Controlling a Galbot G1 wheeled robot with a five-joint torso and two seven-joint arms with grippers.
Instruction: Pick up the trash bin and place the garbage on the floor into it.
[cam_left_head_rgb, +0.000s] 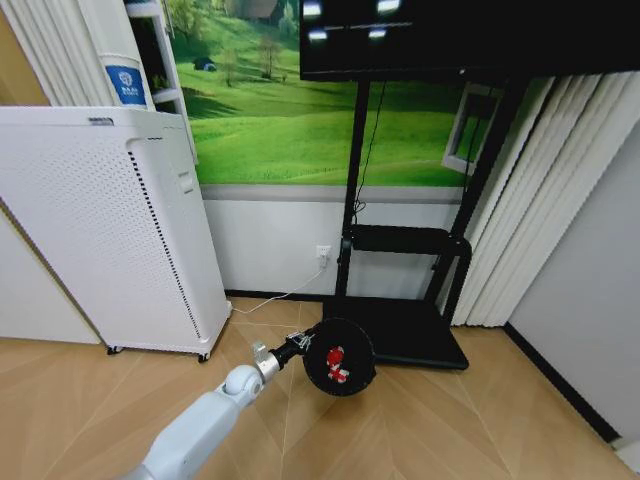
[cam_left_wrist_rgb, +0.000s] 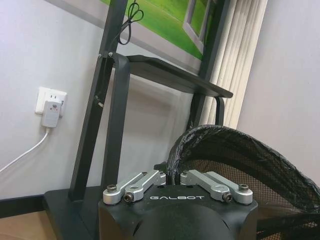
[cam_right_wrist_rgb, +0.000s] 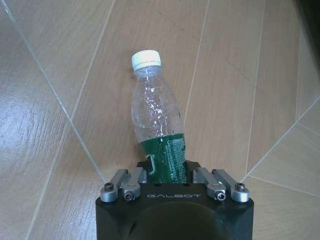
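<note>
Left tool grips the bin's rim; right tool is closing on the bottle.

The trash bin (cam_left_head_rgb: 340, 357) is round, black and mesh-walled with a crinkled liner, two red-and-white scraps (cam_left_head_rgb: 336, 364) inside. The left tool (cam_left_wrist_rgb: 172, 176), arm stretched forward and low, pinches its rim beside the black TV stand (cam_left_head_rgb: 400, 335). The right tool (cam_right_wrist_rgb: 167, 170) is closing on the green label of a clear, white-capped plastic bottle (cam_right_wrist_rgb: 156, 135) above the pale wood-plank floor (cam_right_wrist_rgb: 60, 75).
</note>
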